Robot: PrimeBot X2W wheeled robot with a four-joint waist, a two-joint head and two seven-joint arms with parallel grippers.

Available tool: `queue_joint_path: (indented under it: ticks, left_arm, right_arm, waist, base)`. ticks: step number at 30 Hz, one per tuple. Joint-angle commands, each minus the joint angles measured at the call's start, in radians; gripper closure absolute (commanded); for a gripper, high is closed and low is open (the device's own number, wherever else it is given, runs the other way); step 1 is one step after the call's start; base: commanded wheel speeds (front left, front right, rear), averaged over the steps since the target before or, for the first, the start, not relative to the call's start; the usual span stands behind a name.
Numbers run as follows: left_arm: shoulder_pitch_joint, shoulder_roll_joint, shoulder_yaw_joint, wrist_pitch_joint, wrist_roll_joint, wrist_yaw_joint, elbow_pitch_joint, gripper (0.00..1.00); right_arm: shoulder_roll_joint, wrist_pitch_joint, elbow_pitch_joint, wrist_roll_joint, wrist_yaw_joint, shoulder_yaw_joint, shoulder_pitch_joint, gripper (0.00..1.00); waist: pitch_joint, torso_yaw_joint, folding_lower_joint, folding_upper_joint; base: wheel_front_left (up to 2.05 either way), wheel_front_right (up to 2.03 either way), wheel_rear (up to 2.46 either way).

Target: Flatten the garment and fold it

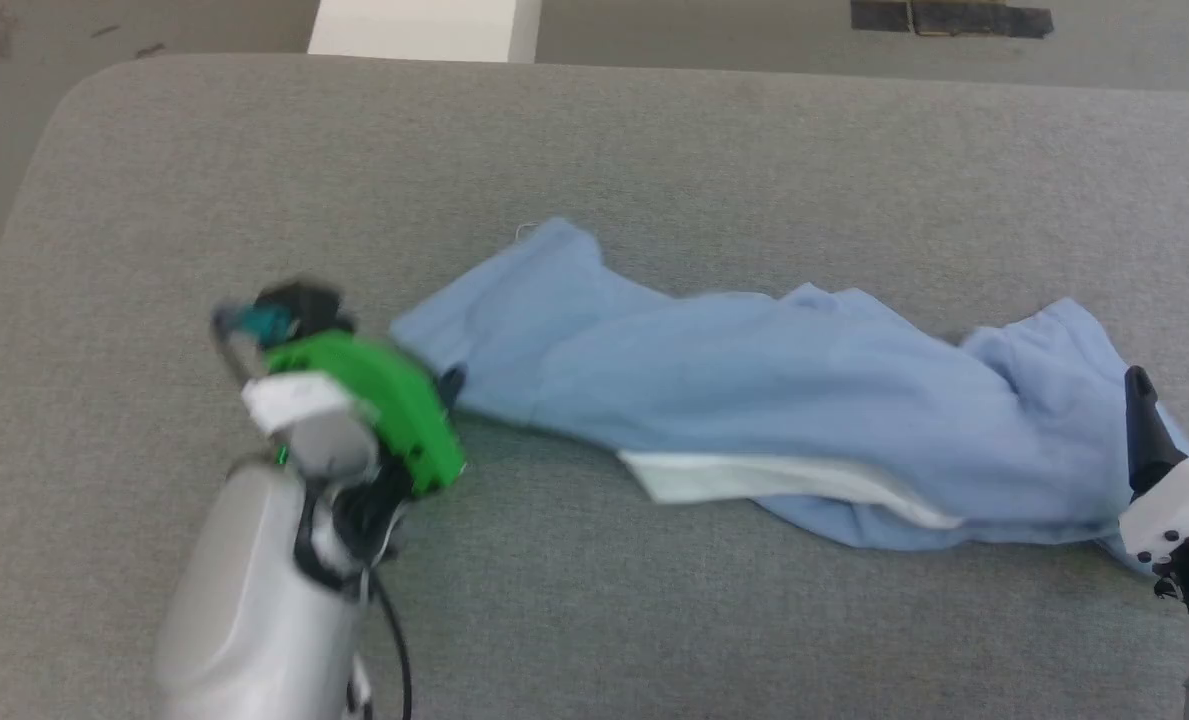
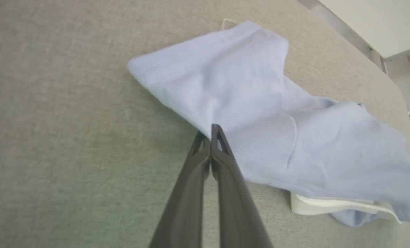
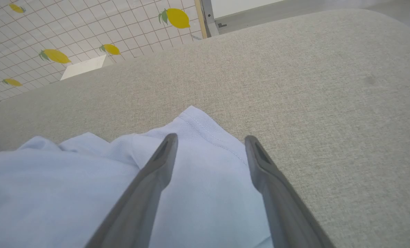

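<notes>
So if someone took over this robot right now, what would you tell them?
Left claw: shut on the left end of the garment.
Right claw: open over the opposite corner, holding nothing.
Garment: bunched in a long strip on the grey surface, white collar band showing.
Done: one end gripped.
Left: grip the other end, spread it flat, fold.

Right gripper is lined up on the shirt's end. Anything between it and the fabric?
Nothing visible. The right gripper is open directly over a corner of the garment, with only the bare grey cushion around that corner.
</notes>
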Motion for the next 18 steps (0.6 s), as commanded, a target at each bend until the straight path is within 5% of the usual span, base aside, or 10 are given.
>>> queue_joint_path:
  ticks: [1, 8, 9, 10, 11, 18]
  left_arm:
    - [0.060, 0.002, 0.024, -0.021, -0.020, 0.020, -0.003, 1.00]
    - [0.203, -0.024, 0.061, -0.050, -0.084, 0.035, 0.023, 1.00]
    - [0.206, -0.027, 0.063, -0.056, -0.090, 0.032, 0.025, 0.93]
    - [0.207, -0.028, 0.064, -0.062, -0.090, 0.032, 0.026, 0.27]
    - [0.205, -0.028, 0.071, -0.073, -0.093, 0.031, 0.024, 0.00]
    - [0.181, 0.053, 0.097, -0.152, -0.020, 0.035, -0.078, 0.00]
  right_arm:
    - [0.001, 0.004, -0.002, -0.005, -0.001, 0.006, 0.005, 0.00]
    - [0.001, 0.012, -0.013, -0.007, -0.001, 0.007, 0.009, 0.00]
    - [0.001, 0.014, -0.014, -0.009, -0.001, 0.006, 0.010, 0.00]
    - [0.001, 0.015, -0.015, -0.009, -0.001, 0.005, 0.011, 0.00]
    - [0.001, 0.016, -0.015, -0.010, -0.001, 0.005, 0.013, 0.00]
    - [0.001, 0.016, -0.003, -0.001, -0.001, 0.015, 0.023, 0.00]
  waist:
    - [-0.012, 0.015, -0.0001, -0.0001]
    - [-0.007, 0.027, -0.0001, -0.0001]
    - [-0.008, 0.028, -0.0001, -0.0001]
    - [-0.009, 0.029, -0.0001, -0.0001]
    - [-0.011, 0.029, -0.0001, -0.0001]
    - [-0.029, 0.016, -0.0001, -0.0001]
  base:
    - [0.00, 0.00, 0.00]
    - [0.00, 0.00, 0.00]
    - [0.00, 0.00, 0.00]
    - [0.00, 0.00, 0.00]
    - [0.00, 0.00, 0.00]
    - [0.00, 0.00, 0.00]
